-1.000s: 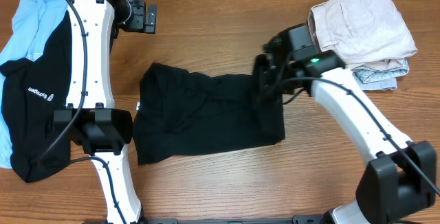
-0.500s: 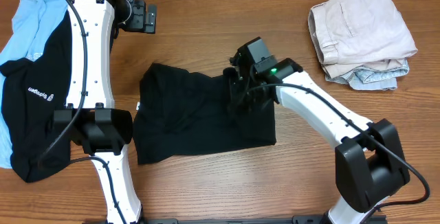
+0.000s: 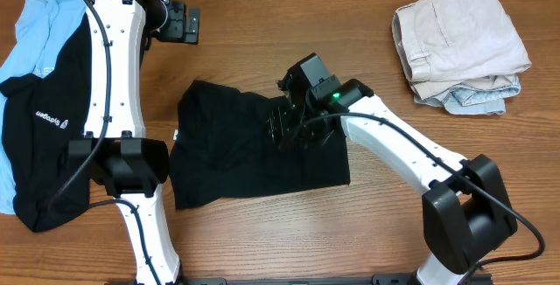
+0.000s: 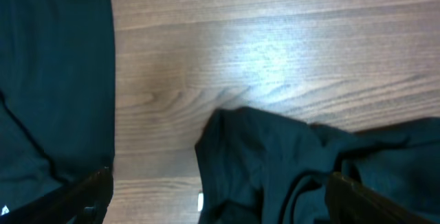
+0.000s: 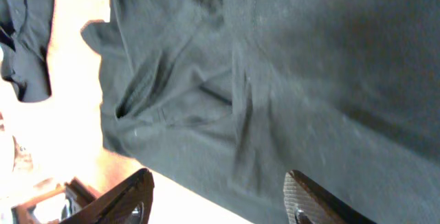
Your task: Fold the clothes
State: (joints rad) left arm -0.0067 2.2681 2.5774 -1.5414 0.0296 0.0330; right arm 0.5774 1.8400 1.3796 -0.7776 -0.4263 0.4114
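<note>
Wooden table [image 3: 262, 49] — right gripper [image 3: 283, 125], jaws apart, has slid left over plain black short-sleeved shirt [image 3: 219, 163] — fold prob. underway; left gripper [image 3: 180, 21] spread too.

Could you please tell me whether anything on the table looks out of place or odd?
The black shirt mid-table is rumpled: its far left corner is bunched into creases, unlike the neatly folded beige garment at the right. Nothing looks spilled or damaged.
</note>
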